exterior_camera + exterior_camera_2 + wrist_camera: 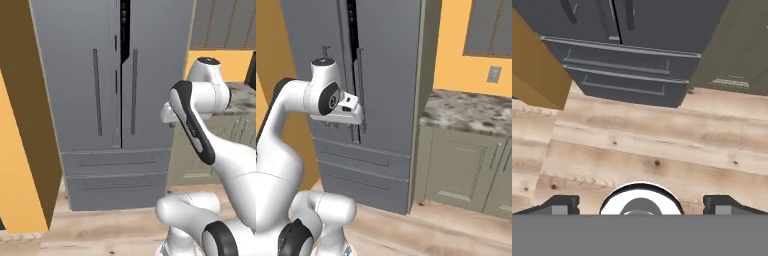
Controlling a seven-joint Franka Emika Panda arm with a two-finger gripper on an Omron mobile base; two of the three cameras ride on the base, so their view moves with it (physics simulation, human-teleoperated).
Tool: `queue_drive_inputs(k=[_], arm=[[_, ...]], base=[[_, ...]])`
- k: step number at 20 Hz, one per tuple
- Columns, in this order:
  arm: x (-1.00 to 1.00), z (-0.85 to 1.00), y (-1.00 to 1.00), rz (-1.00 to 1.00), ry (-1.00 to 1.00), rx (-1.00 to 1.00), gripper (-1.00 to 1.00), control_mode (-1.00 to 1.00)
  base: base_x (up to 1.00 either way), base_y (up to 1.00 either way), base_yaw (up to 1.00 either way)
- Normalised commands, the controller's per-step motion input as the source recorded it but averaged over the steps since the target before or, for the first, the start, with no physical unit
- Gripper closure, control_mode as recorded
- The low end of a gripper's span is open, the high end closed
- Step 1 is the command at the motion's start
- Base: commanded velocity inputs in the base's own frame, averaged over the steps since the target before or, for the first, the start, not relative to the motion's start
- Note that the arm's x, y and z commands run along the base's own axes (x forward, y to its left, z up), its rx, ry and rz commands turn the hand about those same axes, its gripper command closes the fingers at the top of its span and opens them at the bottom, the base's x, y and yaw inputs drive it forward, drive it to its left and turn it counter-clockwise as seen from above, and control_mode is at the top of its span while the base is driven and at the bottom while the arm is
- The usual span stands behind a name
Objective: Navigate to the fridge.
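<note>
The fridge is seen dead ahead, tall and grey, right in front of the base, with its two upper doors split by a dark seam and two wide drawers stacked beneath. In the right base view the fridge is found at the left and centre, with olive-beige cabinets just beside it on the right under a mottled stone counter. An orange-brown panel is standing a little off the fridge's left flank. The arm is folded high in front of the doors. From the hand view, the gripper is pointed down at the pale wooden floor, its fingertips held wide apart with nothing between them, and the fridge drawers are caught along the top.
</note>
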Motion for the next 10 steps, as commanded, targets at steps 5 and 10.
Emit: queue_drive_inputs(k=[5, 10], arm=[[0.0, 0.0, 0.0, 0.0, 0.0, 0.0, -1.0, 1.0], [0.0, 0.0, 0.0, 0.0, 0.0, 0.0, -1.0, 1.0]], base=[[0.24, 0.91, 0.04], [0.48, 0.66, -0.06]])
